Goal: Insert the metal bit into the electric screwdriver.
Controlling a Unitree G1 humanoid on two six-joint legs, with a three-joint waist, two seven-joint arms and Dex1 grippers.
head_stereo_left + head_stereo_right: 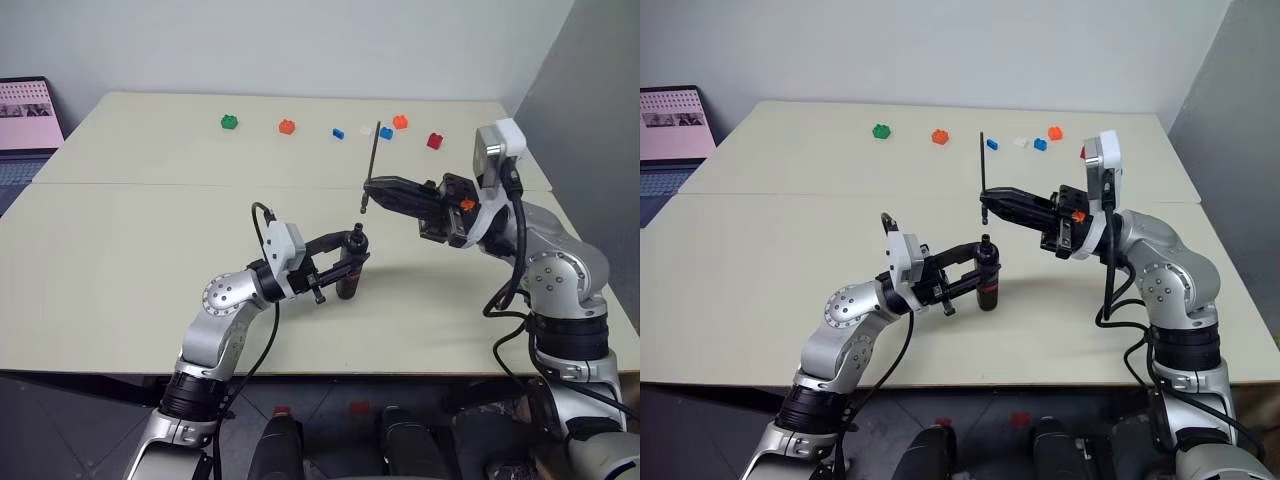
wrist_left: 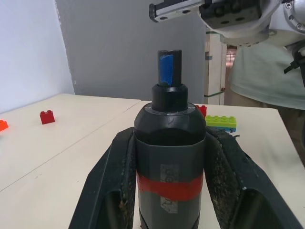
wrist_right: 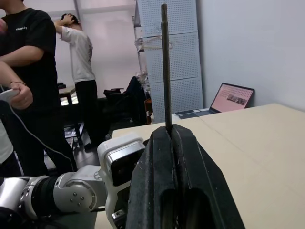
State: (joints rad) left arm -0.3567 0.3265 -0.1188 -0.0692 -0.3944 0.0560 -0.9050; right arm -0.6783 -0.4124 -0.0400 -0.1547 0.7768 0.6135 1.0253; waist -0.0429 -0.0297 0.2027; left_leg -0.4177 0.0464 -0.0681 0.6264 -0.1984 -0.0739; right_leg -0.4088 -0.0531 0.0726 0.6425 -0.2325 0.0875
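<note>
The electric screwdriver [image 1: 349, 272], dark with a red band and a blue-marked nose [image 2: 169, 67], stands upright on the table with its nose up. My left gripper [image 1: 352, 262] is shut on its body, one finger [image 2: 114, 181] pressing on each side. The metal bit [image 1: 371, 165], a thin grey rod, is held nearly upright in my right gripper [image 1: 985, 197], which is shut on it near its lower end. The bit's lower tip hangs just above the screwdriver's nose, with a small gap between them. In the right wrist view the bit [image 3: 165, 67] rises from the closed fingers [image 3: 157, 167].
Small toy bricks lie along the table's far side: green [image 1: 229, 122], orange [image 1: 287, 126], blue [image 1: 386, 132], red [image 1: 434, 141]. A laptop [image 1: 25, 115] sits at the far left. People [image 3: 28, 71] stand beyond the table. The table's right edge is close to my right arm.
</note>
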